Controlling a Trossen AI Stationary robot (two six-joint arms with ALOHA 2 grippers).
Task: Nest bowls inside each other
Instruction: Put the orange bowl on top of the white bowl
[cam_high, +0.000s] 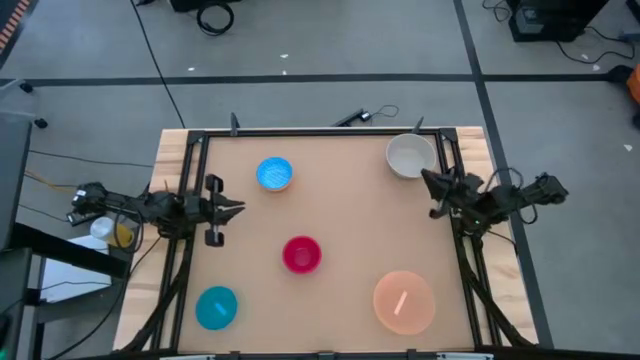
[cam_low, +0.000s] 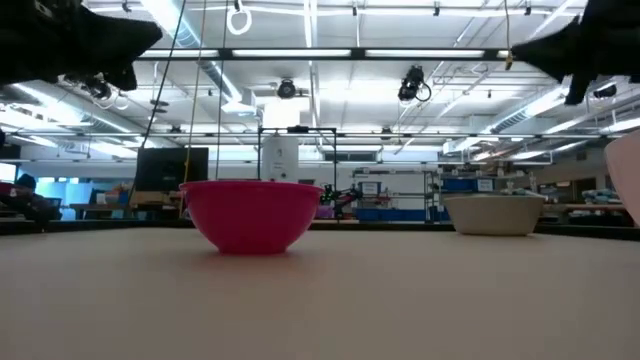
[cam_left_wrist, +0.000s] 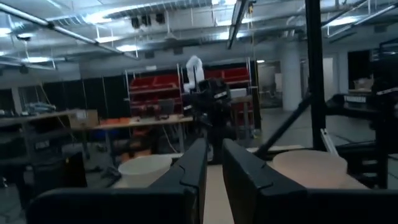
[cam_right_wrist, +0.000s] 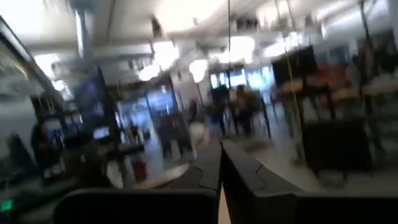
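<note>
Five bowls stand apart, each on its base on the brown table (cam_high: 340, 215): light blue (cam_high: 275, 174) far left, grey-white (cam_high: 410, 156) far right, magenta (cam_high: 302, 254) in the middle, teal (cam_high: 216, 307) near left, and the larger peach one (cam_high: 404, 302) near right. My left gripper (cam_high: 238, 210) hovers at the table's left edge, pointing right, its fingers a narrow gap apart with nothing between them (cam_left_wrist: 214, 155). At the right edge, just near of the grey-white bowl, my right gripper (cam_high: 430, 181) is raised and shut (cam_right_wrist: 219, 158), holding nothing.
Black frame rails run along the table's left side (cam_high: 185, 230) and right side (cam_high: 462, 250). A dark cable (cam_high: 360, 116) lies past the far edge. Bare board lies between the bowls, widest between the teal and peach ones.
</note>
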